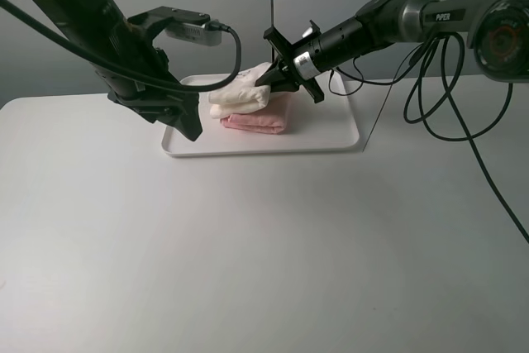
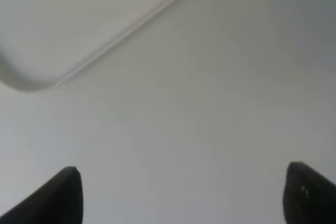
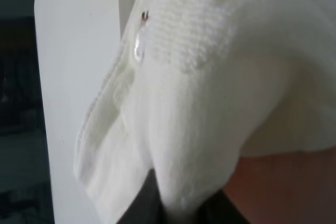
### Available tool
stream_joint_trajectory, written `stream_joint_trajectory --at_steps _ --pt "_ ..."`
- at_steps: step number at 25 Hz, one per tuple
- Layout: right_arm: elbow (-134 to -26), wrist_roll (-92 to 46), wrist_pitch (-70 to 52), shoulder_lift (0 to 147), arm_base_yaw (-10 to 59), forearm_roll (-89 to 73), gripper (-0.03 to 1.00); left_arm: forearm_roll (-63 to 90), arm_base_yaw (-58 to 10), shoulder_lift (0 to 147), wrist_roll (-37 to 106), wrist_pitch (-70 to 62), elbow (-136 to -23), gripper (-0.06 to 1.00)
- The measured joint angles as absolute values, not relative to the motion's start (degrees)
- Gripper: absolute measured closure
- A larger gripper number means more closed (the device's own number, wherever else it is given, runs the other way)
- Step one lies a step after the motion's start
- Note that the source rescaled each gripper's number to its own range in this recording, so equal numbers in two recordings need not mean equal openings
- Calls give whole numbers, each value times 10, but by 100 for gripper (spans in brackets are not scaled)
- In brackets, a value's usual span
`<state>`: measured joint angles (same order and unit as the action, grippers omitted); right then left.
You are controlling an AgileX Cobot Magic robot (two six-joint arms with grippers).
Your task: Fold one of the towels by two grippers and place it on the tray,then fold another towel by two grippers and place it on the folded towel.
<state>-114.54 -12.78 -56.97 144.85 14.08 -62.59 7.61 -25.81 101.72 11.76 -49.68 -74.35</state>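
On the left, the left gripper (image 1: pixel 188 126) hangs wide and empty over the near-left corner of the tray (image 1: pixel 331 142). In the middle of the tray, the cream towel (image 1: pixel 240 97) lies folded on the folded pink towel (image 1: pixel 258 122). On the right, the right gripper (image 1: pixel 273 78) pinches the cream towel's edge, jaws narrow. Stacking looks nearly done; only release seems left. Its fingertips are buried in cloth.

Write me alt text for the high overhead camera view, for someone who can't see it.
A cream towel lies folded on a pink towel in a white tray on a white table. The right gripper pinches the cream towel; the left gripper hangs open at the tray's left edge.
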Motion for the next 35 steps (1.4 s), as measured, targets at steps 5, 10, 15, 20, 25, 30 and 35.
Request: stream_joint_trajectory --at_steps 5,10,15,20,25,30,35 --pt "-1145 -126 -572 1448 141 -618 31 76 -258 1017 120 -497 -743 -4" --pt "-1145 -135 -600 1447 141 -610 7 76 -258 1017 120 -499 -743 -4" --pt "-1145 -137 -600 1408 141 -501 7 76 -258 1017 120 -504 -743 -4" --pt "-1145 -132 -623 1336 141 -354 7 76 -258 1017 120 -506 -743 -4" --pt "-1145 -111 -674 1271 141 -238 7 76 -258 1007 117 -510 -743 -4" --pt "-1081 -86 -673 1193 141 -151 7 69 -257 957 107 -491 -712 -4" --pt "-870 -88 -554 1031 141 -147 7 39 -246 877 70 -469 -632 -4"
